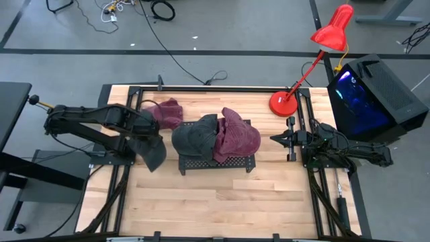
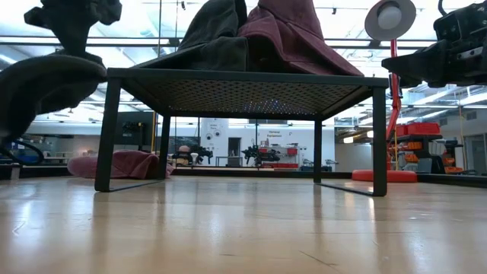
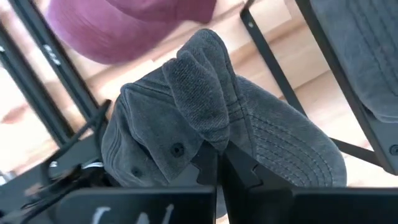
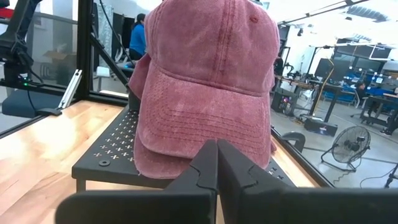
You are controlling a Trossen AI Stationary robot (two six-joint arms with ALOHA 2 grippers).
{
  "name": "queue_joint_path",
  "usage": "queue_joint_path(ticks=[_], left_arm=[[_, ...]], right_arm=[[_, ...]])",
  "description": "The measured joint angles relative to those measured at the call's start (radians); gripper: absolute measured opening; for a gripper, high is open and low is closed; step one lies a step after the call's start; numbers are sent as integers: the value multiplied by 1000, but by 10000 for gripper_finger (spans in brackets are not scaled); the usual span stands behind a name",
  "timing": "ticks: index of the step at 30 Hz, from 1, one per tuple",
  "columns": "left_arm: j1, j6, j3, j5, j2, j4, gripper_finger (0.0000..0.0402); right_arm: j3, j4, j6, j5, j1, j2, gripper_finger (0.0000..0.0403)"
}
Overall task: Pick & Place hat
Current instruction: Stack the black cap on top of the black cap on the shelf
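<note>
counter (image 1: 222,202): wooden top, both arms mounted at its sides, rack near the middle.
rack (image 1: 216,163): black perforated metal stand on four legs, mid-counter. Already carries at least three caps, two red ones stacked beside the grey.
lamp (image 1: 316,54): red desk lamp, base on the far right corner of the counter, out of the work path.
caps on rack: grey cap (image 1: 195,136) on the rack's left half, two stacked red caps (image 1: 236,136) on its right half, touching each other.
spare cap (image 1: 168,113): another red one, lying on the counter behind the left arm, near the far edge. Untouched.
held cap (image 1: 153,152): dark grey, hanging from the left claw, lifted off the counter just left of the rack. Left wrist view shows crown fabric bunched between the fingers, brim drooping below.
left claw (image 1: 149,134): clamped tight on a fold of the held cap; nearly fully closed.
right claw (image 1: 277,139): closed on nothing, parked to the right of the rack, pointing at the red caps. Waiting.
key relation: rack lies directly to the right of the left claw, very close; right claw is about as near on the other side.
step, my read: carry phase, place pending. Rack top looks mostly taken, so the free spot is tight; drop likely lands on or against the grey cap.
risk: loose brim may snag the rack's edge.
</note>
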Motion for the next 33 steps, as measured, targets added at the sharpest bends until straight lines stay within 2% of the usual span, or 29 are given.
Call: queue_joint_path(ticks=[16, 26, 33], left_arm=[[0, 85, 187, -133, 8, -48, 5], [0, 291, 348, -187, 87, -50, 5], [1, 493, 481, -215, 168, -57, 5]], right_arm=[[0, 0, 0, 0, 0, 0, 4], [0, -1, 0, 0, 0, 0, 4], [0, 0, 0, 0, 0, 0, 4]])
